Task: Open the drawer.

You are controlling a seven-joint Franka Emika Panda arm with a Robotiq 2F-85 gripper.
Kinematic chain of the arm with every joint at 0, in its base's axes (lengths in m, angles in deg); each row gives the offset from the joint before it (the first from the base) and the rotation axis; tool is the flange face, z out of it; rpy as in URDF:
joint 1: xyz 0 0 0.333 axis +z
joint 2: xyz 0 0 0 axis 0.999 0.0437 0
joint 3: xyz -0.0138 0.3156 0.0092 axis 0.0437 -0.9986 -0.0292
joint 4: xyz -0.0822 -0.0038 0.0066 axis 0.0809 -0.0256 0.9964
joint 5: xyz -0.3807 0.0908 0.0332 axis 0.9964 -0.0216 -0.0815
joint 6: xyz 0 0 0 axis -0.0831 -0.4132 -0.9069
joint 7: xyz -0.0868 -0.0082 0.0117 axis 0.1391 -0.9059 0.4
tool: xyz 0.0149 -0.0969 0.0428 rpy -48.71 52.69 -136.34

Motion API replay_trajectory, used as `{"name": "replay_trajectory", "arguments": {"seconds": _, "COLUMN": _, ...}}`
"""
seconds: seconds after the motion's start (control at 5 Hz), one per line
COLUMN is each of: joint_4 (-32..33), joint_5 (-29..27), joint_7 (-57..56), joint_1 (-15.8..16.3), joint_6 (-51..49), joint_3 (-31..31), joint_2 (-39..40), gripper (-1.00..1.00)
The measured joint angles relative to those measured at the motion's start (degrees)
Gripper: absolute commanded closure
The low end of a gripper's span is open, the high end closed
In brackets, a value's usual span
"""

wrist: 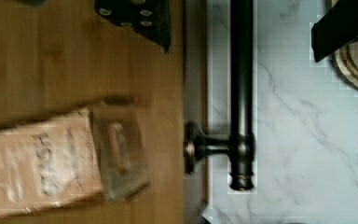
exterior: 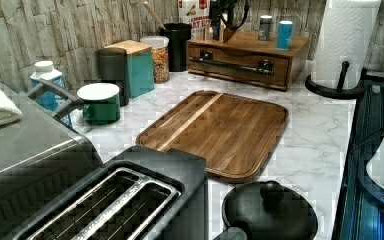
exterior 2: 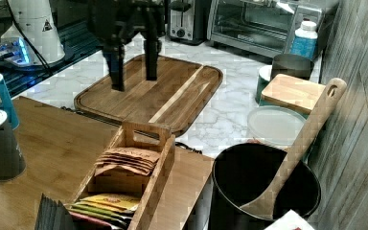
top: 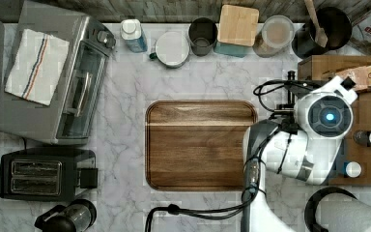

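Observation:
The drawer (exterior: 236, 64) is the front of a low wooden box at the back of the counter, and it sits flush with the box. A long black bar handle (exterior: 230, 65) on two posts runs across it. The wrist view looks straight down on this handle (wrist: 241, 93) and one post (wrist: 209, 145). My gripper (wrist: 240, 49) is open above the handle's end, one finger over the box top and the other over the marble. In the right view the gripper (exterior 2: 133, 72) hangs just past the box edge. In the left view the gripper (exterior: 225, 15) is above the drawer's left end.
A tea-bag holder (exterior 2: 124, 177) and spice jars (exterior: 283, 34) stand on the box top. A dark wooden tray (top: 200, 144) lies mid-counter in front of the drawer. A paper-towel roll (exterior: 347, 40), a black pot with a spoon (exterior 2: 263, 191), a mug (exterior: 99, 102) and a toaster (top: 41, 179) ring the counter.

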Motion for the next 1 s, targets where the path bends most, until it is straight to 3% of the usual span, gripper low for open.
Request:
{"name": "replay_trajectory", "arguments": {"seconds": 0.2, "joint_4": 1.0, "joint_5": 0.0, "joint_7": 0.0, "joint_1": 1.4, "joint_6": 1.8, "joint_3": 0.0, "joint_2": 0.9, "gripper": -1.00}}
{"name": "replay_trajectory", "arguments": {"seconds": 1.0, "joint_4": 4.7, "joint_5": 0.0, "joint_7": 2.2, "joint_1": 1.4, "joint_6": 9.8, "joint_3": 0.6, "joint_2": 7.6, "gripper": -1.00}}
